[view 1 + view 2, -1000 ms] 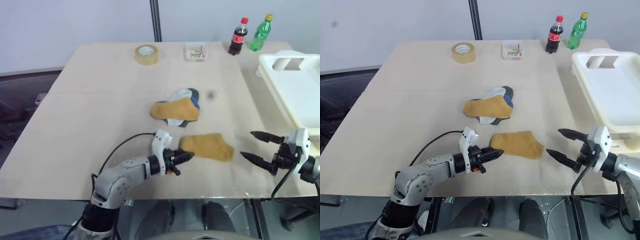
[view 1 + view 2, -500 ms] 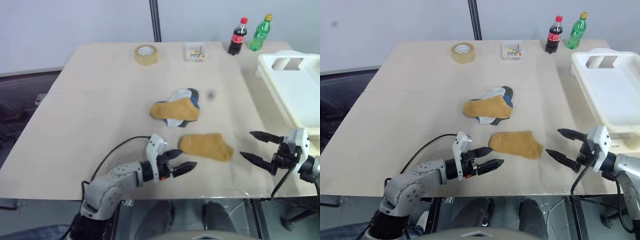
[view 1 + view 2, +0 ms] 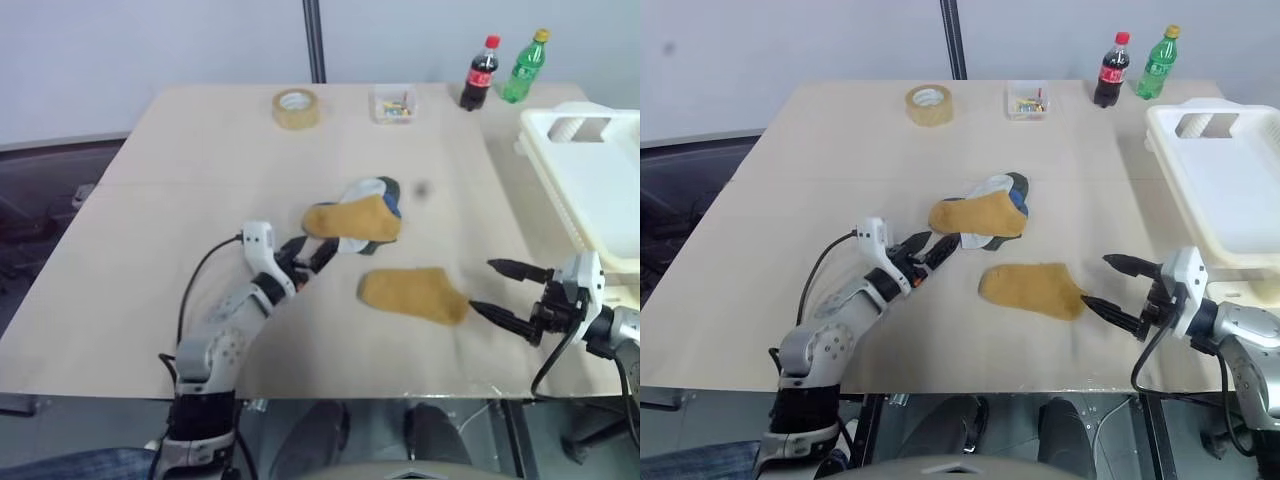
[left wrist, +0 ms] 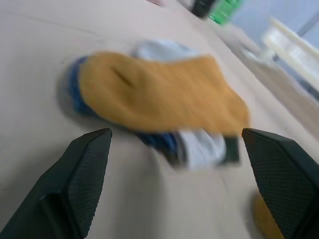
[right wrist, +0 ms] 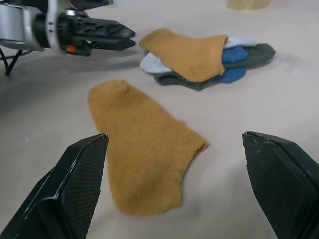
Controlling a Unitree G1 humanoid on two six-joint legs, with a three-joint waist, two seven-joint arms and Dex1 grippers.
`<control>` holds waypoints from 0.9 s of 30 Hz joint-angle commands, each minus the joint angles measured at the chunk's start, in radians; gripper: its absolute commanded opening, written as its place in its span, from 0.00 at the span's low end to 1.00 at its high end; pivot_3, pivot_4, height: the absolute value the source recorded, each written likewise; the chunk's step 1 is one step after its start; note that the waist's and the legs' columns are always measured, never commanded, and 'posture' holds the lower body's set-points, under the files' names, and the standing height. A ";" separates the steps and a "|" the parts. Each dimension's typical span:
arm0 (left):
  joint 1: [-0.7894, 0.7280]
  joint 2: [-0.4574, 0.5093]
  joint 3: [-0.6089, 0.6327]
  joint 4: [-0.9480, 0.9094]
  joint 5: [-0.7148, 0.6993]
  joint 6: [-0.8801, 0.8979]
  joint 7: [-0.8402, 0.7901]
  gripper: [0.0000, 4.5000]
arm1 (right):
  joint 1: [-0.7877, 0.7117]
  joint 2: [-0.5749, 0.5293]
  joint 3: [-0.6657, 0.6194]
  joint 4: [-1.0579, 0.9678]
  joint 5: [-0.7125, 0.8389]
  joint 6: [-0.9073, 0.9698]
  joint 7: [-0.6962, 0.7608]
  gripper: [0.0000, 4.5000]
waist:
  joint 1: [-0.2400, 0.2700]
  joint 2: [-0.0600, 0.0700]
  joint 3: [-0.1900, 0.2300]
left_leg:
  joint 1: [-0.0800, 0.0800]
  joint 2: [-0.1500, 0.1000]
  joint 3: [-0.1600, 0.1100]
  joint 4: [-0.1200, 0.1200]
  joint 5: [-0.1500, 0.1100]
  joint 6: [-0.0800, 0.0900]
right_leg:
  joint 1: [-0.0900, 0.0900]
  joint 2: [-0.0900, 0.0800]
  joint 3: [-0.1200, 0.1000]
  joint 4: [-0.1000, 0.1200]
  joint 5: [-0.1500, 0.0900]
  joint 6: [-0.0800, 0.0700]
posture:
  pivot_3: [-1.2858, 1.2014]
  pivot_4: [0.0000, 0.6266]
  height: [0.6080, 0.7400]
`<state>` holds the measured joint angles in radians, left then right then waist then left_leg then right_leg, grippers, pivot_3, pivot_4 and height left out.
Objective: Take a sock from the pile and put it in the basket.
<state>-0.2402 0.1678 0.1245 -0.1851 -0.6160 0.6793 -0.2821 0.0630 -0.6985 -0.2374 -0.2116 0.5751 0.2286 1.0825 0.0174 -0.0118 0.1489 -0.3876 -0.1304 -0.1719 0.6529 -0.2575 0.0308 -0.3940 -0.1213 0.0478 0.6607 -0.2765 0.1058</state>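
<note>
The loose sock [image 3: 413, 294] lay just left of the spread right gripper [image 3: 505, 293], long axis crosswise; the left gripper [image 3: 306, 257], also spread, faced the pile [image 3: 355, 217]

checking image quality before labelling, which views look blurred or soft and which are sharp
Left wrist view: motion-blurred, the heap of mustard-yellow, blue, grey and green socks smeared, background bottles out of focus. Right wrist view: the lone flat mustard-yellow sock sharp, the far pile slightly soft. Both eye views: evenly lit, with soft shadows on the beige wooden table.
</note>
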 commanded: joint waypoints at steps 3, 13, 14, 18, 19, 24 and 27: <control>-0.059 -0.096 0.105 0.055 -0.103 0.076 0.111 0.99 | -0.006 0.010 0.002 -0.001 -0.006 -0.021 0.002 1.00 | 0.000 0.000 0.000 | 0.000 0.000 0.000 0.000 0.000 0.000 | 0.000 0.000 0.000 0.000 0.000 0.000 | 0.52 0.24 1.00; -0.095 -0.102 0.124 0.087 -0.119 0.107 0.137 0.99 | 0.000 0.032 0.004 -0.002 -0.013 -0.034 -0.001 1.00 | -0.001 0.000 0.000 | 0.001 0.000 0.000 0.000 0.000 0.000 | 0.000 0.000 0.000 0.001 0.000 0.000 | 0.52 0.24 1.00; -0.096 -0.103 0.124 0.090 -0.122 0.106 0.135 0.99 | -0.002 0.036 0.002 -0.002 -0.012 -0.040 -0.001 1.00 | -0.001 0.000 0.000 | 0.001 0.000 0.000 0.000 0.000 0.000 | 0.000 0.000 0.000 0.001 0.000 0.000 | 0.52 0.24 1.00; -0.094 -0.100 0.121 0.095 -0.117 0.100 0.128 0.82 | -0.013 0.078 -0.014 -0.027 0.014 -0.098 0.001 1.00 | -0.002 0.000 0.000 | 0.001 0.000 0.000 0.000 0.000 0.000 | 0.000 0.001 0.000 0.001 0.000 0.000 | 0.52 0.24 1.00; -0.094 -0.098 0.118 0.095 -0.116 0.100 0.126 0.69 | -0.012 0.082 -0.012 -0.036 0.018 -0.098 0.001 1.00 | -0.002 0.000 0.000 | 0.001 0.000 0.000 0.000 0.000 0.000 | 0.000 0.001 0.000 0.001 0.000 0.000 | 0.52 0.24 1.00; -0.088 -0.094 0.112 0.098 -0.114 0.102 0.120 0.23 | -0.010 0.091 0.003 -0.038 0.006 -0.126 0.013 1.00 | -0.002 0.000 0.000 | 0.001 0.000 0.000 0.000 0.000 0.000 | 0.000 0.001 0.000 0.001 0.000 0.000 | 0.52 0.24 1.00; -0.087 -0.094 0.110 0.099 -0.115 0.102 0.121 0.01 | -0.011 0.089 0.003 -0.033 0.008 -0.129 0.016 1.00 | -0.002 0.000 0.000 | 0.001 0.000 0.000 0.000 0.000 0.000 | 0.000 0.001 0.000 0.001 0.000 0.000 | 0.52 0.24 1.00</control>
<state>-0.3295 0.0707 0.2360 -0.0741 -0.7294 0.7817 -0.1530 0.0598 -0.6092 -0.2241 -0.2175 0.5633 0.1188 1.0894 0.0151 -0.0122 0.1490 -0.3871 -0.1303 -0.1719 0.6532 -0.2573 0.0306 -0.3940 -0.1208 0.0482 0.6616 -0.2764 0.1058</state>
